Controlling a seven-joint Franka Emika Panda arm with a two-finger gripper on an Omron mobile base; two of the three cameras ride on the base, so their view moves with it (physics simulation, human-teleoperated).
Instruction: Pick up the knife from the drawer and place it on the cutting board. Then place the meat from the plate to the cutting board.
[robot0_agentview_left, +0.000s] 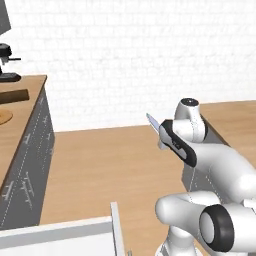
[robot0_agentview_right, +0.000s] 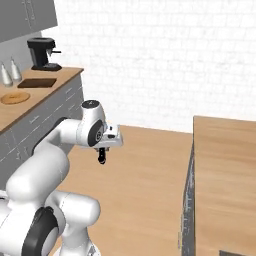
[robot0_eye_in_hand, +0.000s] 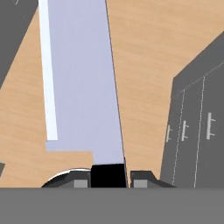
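Observation:
My gripper (robot0_eye_in_hand: 109, 180) is shut on the black handle of the knife (robot0_eye_in_hand: 81, 78). Its long silver blade runs straight away from the fingers in the hand view. In the left base view the gripper (robot0_agentview_left: 160, 131) hangs in mid-air over the wooden floor, with the blade tip (robot0_agentview_left: 152, 121) sticking up to the left. The dark brown cutting board (robot0_agentview_right: 37, 82) lies on the far left counter, and the round tan plate (robot0_agentview_right: 15, 98) sits in front of it. The meat is too small to make out. An open pale drawer (robot0_agentview_left: 65, 232) juts out at the lower left.
A black coffee machine (robot0_agentview_right: 42, 54) stands behind the board, and two silver bottles (robot0_agentview_right: 6, 74) stand beside it. Grey cabinet fronts (robot0_agentview_left: 30, 165) run below the left counter. A wood-topped island (robot0_agentview_right: 225, 170) stands on the right, with open floor between the two.

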